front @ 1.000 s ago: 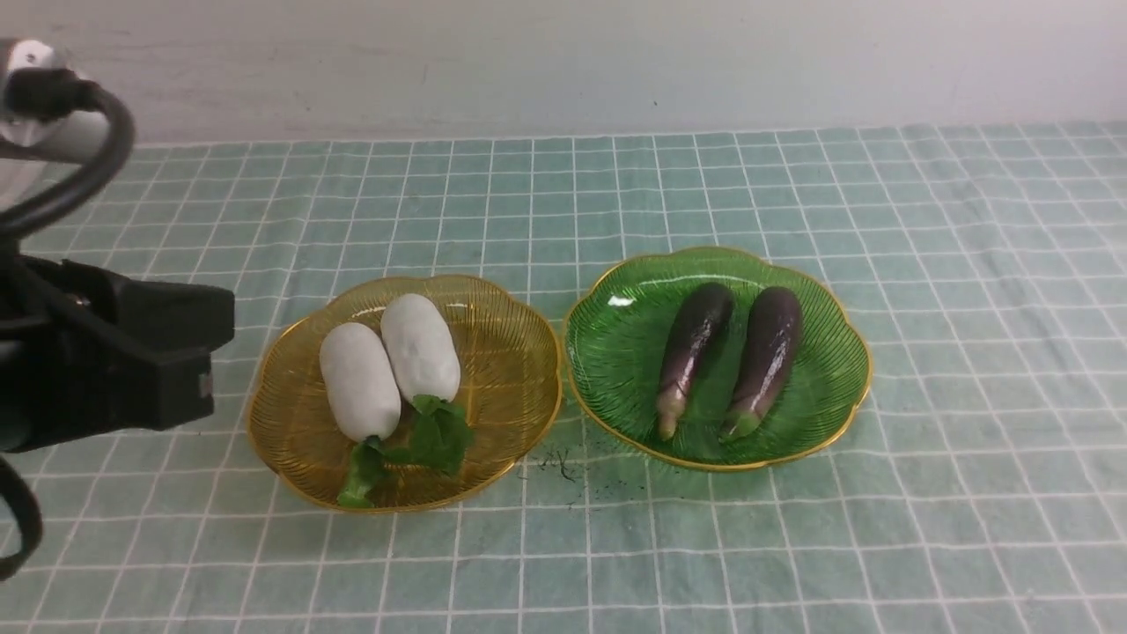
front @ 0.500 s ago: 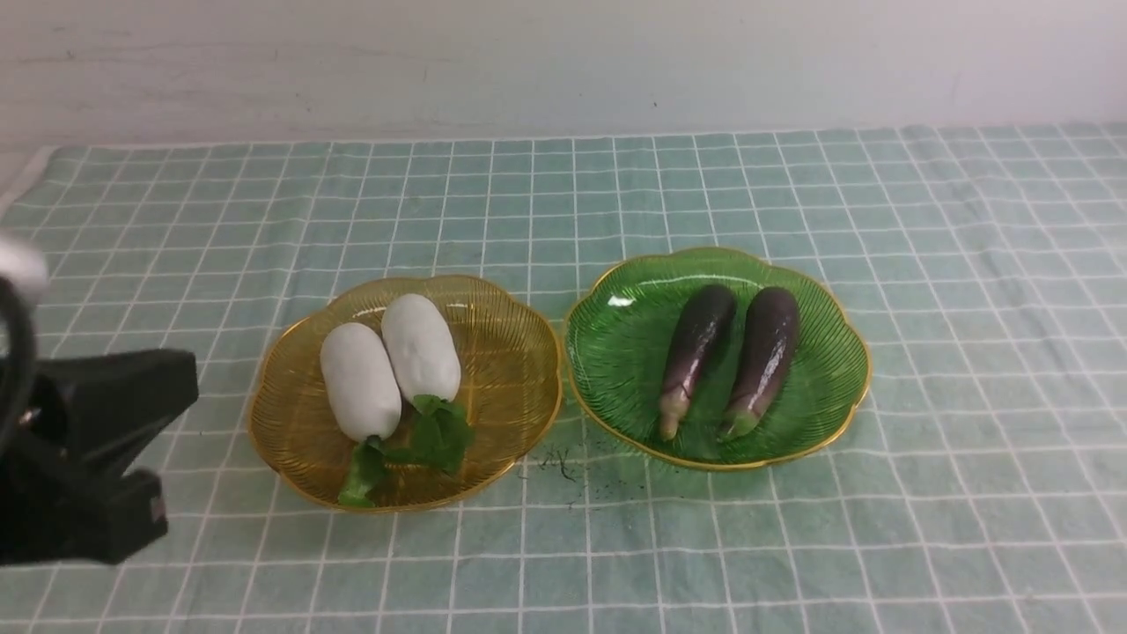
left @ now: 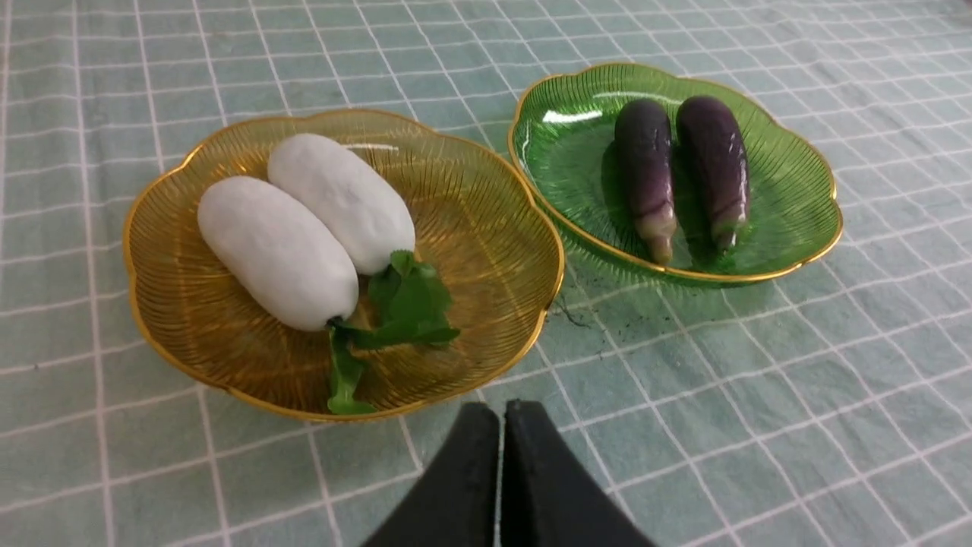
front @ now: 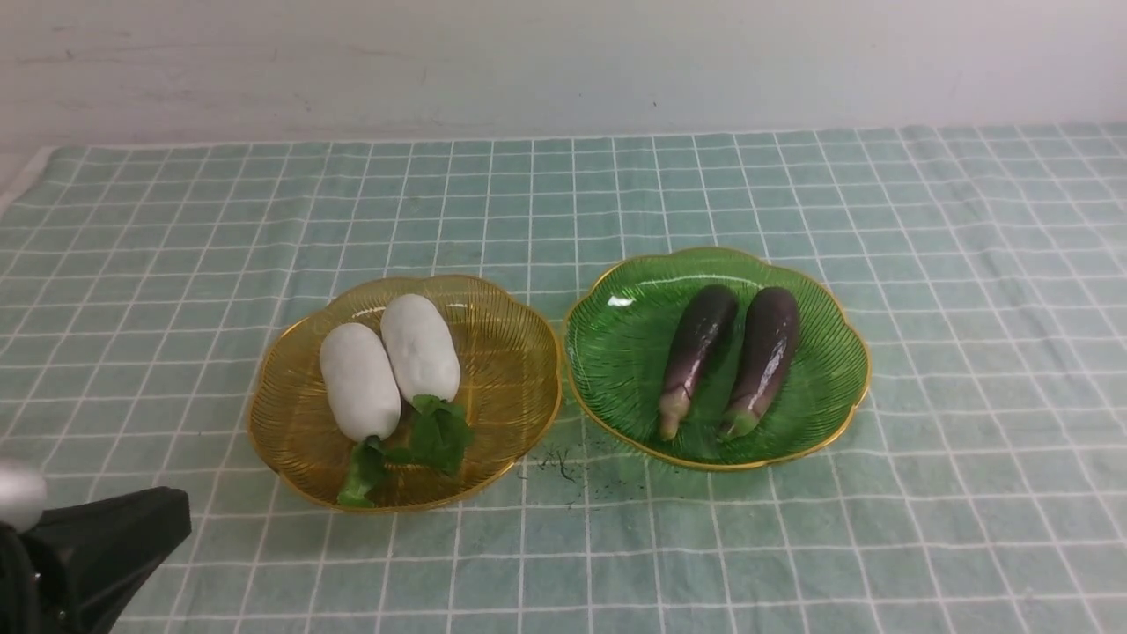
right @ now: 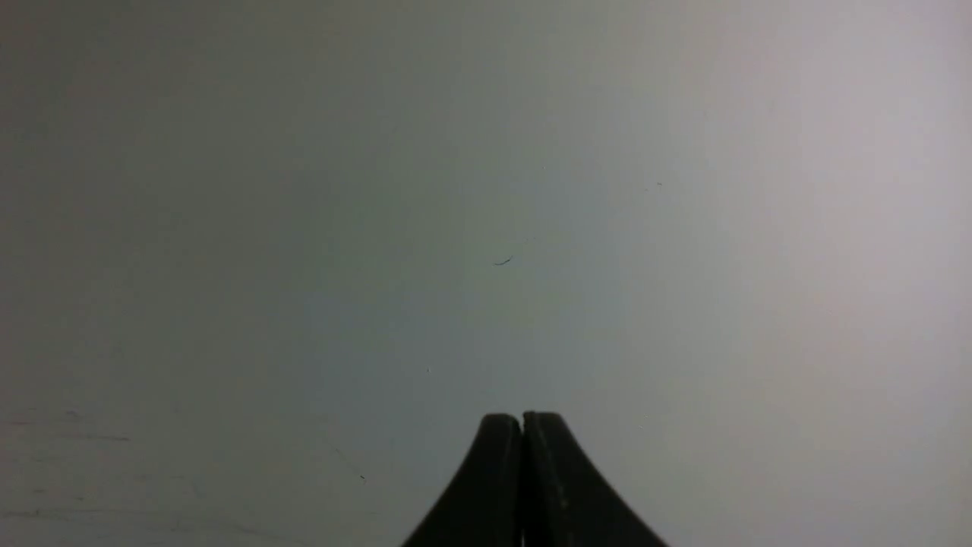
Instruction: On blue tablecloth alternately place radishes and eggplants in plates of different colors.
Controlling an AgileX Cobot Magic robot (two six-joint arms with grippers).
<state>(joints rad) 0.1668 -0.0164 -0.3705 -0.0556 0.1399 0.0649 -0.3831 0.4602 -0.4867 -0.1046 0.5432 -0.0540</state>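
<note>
Pulled back over the near-left corner of the blue tablecloth (front: 563,194), left gripper (left: 501,410) — jaws pressed together, empty; right gripper (right: 522,418) likewise closed.

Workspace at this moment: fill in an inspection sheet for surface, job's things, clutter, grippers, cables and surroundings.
Surface: blue tablecloth, white grid, slightly wrinkled, under both plates.
Job's things: two radishes lie side by side in the amber plate; two eggplants lie side by side in the green plate. The plates sit close together; whether they touch is unclear.
Clutter: dark specks on the cloth by the gap between the plates.
Grippers: left gripper shut, empty, short of the amber plate; right gripper shut, empty, facing a plain grey surface.
Cables: nothing seen.
Surroundings: pale wall behind the table.
</note>
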